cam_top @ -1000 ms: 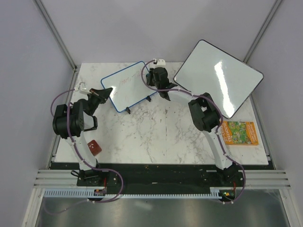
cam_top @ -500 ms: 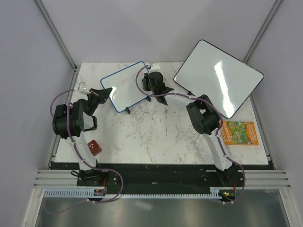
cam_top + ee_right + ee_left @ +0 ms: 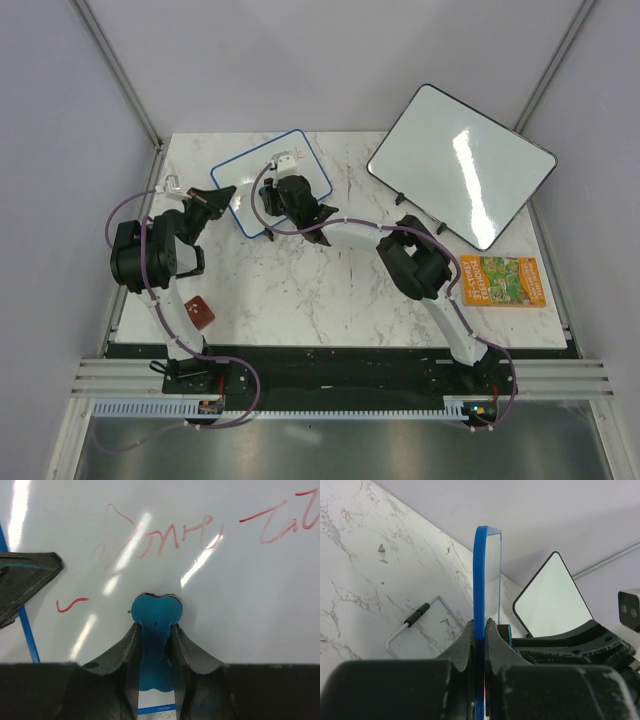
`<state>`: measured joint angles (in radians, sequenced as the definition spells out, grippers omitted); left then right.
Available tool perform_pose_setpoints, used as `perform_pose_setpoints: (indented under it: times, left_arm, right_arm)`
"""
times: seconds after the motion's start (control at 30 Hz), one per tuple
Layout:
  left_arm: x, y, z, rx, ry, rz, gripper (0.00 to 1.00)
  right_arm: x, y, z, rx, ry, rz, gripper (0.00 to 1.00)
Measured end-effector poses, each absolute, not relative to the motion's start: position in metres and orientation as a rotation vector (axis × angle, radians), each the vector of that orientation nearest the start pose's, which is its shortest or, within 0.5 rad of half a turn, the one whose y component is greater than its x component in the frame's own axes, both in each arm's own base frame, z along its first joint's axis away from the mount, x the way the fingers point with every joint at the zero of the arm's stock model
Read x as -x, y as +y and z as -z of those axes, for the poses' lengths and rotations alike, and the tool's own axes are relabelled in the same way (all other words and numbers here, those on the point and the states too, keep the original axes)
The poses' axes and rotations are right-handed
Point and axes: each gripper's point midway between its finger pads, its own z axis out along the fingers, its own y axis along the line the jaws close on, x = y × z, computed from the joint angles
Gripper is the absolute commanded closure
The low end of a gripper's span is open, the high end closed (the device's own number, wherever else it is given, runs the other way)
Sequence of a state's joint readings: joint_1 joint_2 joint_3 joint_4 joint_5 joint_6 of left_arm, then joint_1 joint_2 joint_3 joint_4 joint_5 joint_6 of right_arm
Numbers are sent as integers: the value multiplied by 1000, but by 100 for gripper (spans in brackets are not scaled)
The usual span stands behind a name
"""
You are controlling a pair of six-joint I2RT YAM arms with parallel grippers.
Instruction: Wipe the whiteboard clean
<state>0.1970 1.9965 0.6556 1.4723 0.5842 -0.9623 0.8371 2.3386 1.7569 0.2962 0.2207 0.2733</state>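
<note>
The whiteboard point(image 3: 306, 160), small with a blue rim, stands tilted at the back left of the table. My left gripper point(image 3: 226, 193) is shut on its left rim; in the left wrist view the blue rim point(image 3: 480, 575) runs up from between the closed fingers of that gripper point(image 3: 480, 630). My right gripper point(image 3: 272, 196) is shut on a blue eraser point(image 3: 156, 614), and the eraser's end presses flat on the white surface point(image 3: 235, 595). Red scribbles point(image 3: 160, 532) lie just beyond the eraser, and a short red stroke point(image 3: 71, 603) sits to its left.
A larger black-rimmed whiteboard point(image 3: 460, 165) leans at the back right. A colourful card point(image 3: 503, 280) lies near the right edge. A small red-brown block point(image 3: 200, 312) sits by the left arm's base. A wire stand point(image 3: 417, 615) rests on the marble behind the small board.
My right gripper has swept with the eraser from the board's far right corner leftward to its left half. The left gripper has kept its hold on the rim.
</note>
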Motion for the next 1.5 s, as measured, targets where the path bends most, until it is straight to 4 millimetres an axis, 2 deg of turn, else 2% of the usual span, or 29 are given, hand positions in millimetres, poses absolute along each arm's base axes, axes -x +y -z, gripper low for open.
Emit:
perform_pose_setpoints:
  times: [0.2, 0.37, 1.13, 1.5]
  left_arm:
    - [-462, -34, -130, 387, 1502, 1030, 98]
    - [-462, -34, -130, 389, 1503, 1030, 98]
    - [-464, -32, -130, 395, 1499, 1024, 98]
    - [-464, -32, -130, 394, 1500, 1024, 98]
  right_arm:
    - [-448, 504, -115, 415, 1831, -609, 100]
    - [-436, 516, -116, 437, 1826, -627, 100]
    - [-436, 535, -126, 499, 1851, -564, 100]
    - [-421, 550, -128, 527, 1810, -487, 100]
